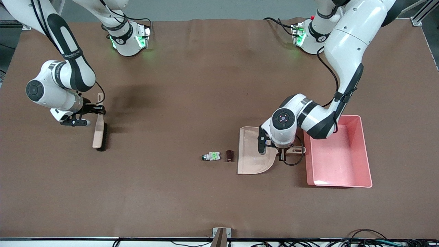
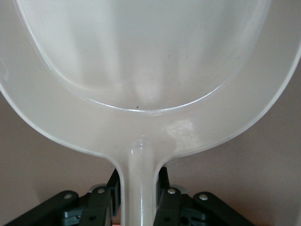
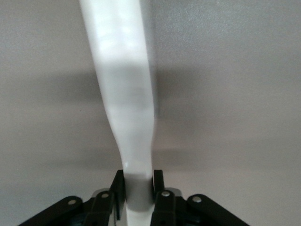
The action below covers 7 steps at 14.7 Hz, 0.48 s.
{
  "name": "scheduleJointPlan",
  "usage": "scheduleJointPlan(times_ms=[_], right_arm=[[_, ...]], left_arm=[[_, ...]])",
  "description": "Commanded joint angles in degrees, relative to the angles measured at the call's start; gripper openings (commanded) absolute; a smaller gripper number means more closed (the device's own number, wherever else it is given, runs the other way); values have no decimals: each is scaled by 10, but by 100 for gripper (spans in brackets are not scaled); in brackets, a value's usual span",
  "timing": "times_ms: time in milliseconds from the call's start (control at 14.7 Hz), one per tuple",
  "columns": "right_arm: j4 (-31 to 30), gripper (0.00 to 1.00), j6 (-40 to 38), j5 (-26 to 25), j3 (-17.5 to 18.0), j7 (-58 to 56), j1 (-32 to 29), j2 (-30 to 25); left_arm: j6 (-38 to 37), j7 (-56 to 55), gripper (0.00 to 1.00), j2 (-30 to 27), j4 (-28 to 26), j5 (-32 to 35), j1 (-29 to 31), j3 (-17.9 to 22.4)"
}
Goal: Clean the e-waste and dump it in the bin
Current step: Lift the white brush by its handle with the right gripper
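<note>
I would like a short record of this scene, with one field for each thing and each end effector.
left end effector: shut on dustpan handle
right end effector: shut on brush handle
dustpan: on table, beside bin, mouth toward e-waste
brush: on table, toward right arm's end
green part: on table, beside block
block: between green part and dustpan
bin: toward left arm's end, nothing seen inside

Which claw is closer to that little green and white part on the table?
Left. The left claw grips the dustpan handle beside the green-and-white component; the right claw holds the brush toward the right arm's end.
</note>
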Motion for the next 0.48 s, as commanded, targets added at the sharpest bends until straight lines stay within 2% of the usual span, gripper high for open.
scheduleJointPlan(times_ms=[0, 136, 408], right_arm=[[-7, 13, 10, -6, 3, -2, -5, -1], [-6, 4, 9, -6, 3, -2, -5, -1], [-3, 0, 4, 1, 4, 2, -5, -2]], left_arm=[[-5, 7, 24, 6, 11, 12, -3, 0], [-5, 7, 23, 6, 11, 11, -3, 0], [-5, 2, 22, 7, 13, 5, -6, -1]])
